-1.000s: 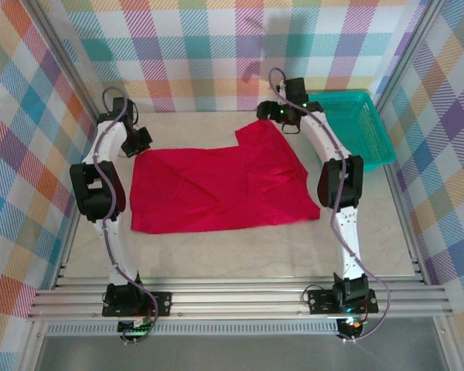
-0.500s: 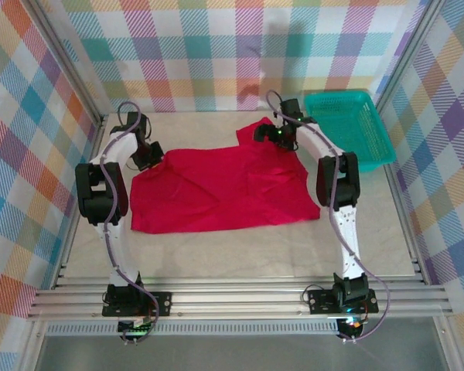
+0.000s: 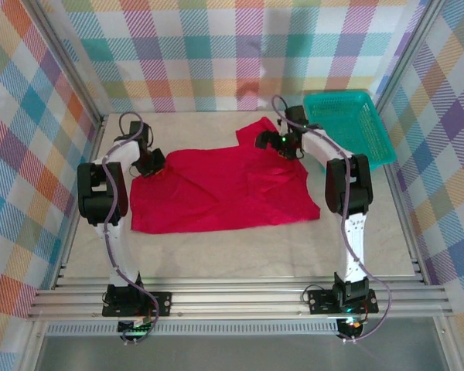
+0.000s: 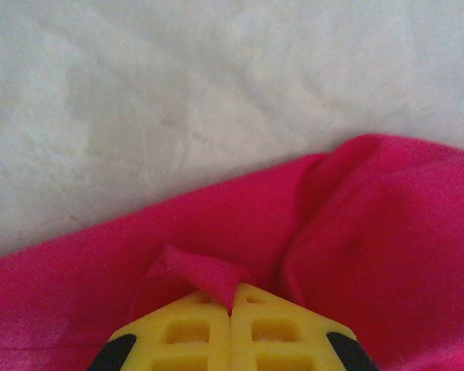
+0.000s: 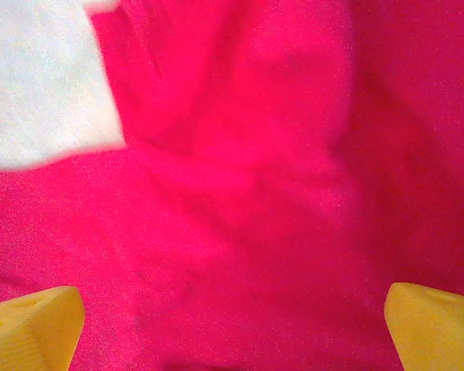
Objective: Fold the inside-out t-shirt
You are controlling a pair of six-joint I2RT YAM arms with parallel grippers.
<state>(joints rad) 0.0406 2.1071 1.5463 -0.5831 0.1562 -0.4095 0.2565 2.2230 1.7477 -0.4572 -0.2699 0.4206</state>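
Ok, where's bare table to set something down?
Widest: the table strip between the t-shirt and the front rail. Narrower: between its far edge and the back wall. Crowded: its far corners, at the left tool and right tool.

Top view looks down from behind over the whole bench (image 3: 216, 251); both wrist views sit close above the t-shirt (image 3: 216, 189).

Bright, even light – wrist views soft, blurred

Matt red cloth t-shirt (image 3: 216, 193); smooth yellow plastic left hand (image 4: 230, 305); plastic basket (image 3: 348, 127).
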